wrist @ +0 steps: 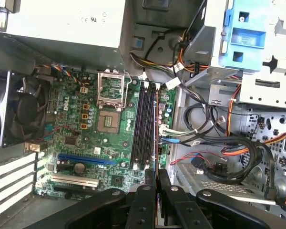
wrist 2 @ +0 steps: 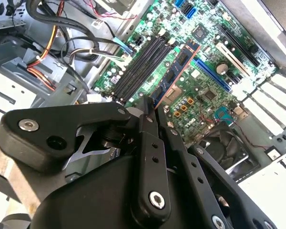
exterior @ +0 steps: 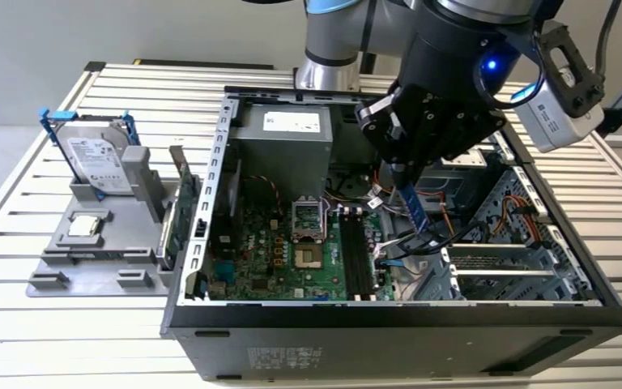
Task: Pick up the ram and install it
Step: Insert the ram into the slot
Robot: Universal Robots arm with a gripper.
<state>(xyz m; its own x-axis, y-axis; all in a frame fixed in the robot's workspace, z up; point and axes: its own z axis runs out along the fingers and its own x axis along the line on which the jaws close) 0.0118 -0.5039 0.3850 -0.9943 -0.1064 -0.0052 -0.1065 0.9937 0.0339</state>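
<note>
My gripper (exterior: pixel 398 173) is shut on the ram (exterior: pixel 411 212), a narrow bluish stick that hangs from the fingers inside the open computer case (exterior: pixel 208 243). The ram is in the air above the motherboard, to the exterior view's right of the black memory slots (exterior: pixel 356 259). In the second wrist view the ram (wrist 2: pixel 176 71), with its dark chips, juts out from the gripper (wrist 2: pixel 150 107) beside the slots (wrist 2: pixel 140 64). In the first wrist view the ram (wrist: pixel 156 138) is edge-on and runs parallel to the slots (wrist: pixel 144 126), along their outer side, ahead of the gripper (wrist: pixel 156 174).
A silver hard drive (exterior: pixel 95 158) with blue rails and a green expansion card (exterior: pixel 187 203) stand on a grey fixture (exterior: pixel 95 259) to the exterior view's left of the case. Inside the case are the power supply (exterior: pixel 284 142), CPU socket (wrist: pixel 107 119), fan (wrist: pixel 21 112) and loose cables (wrist: pixel 214 143).
</note>
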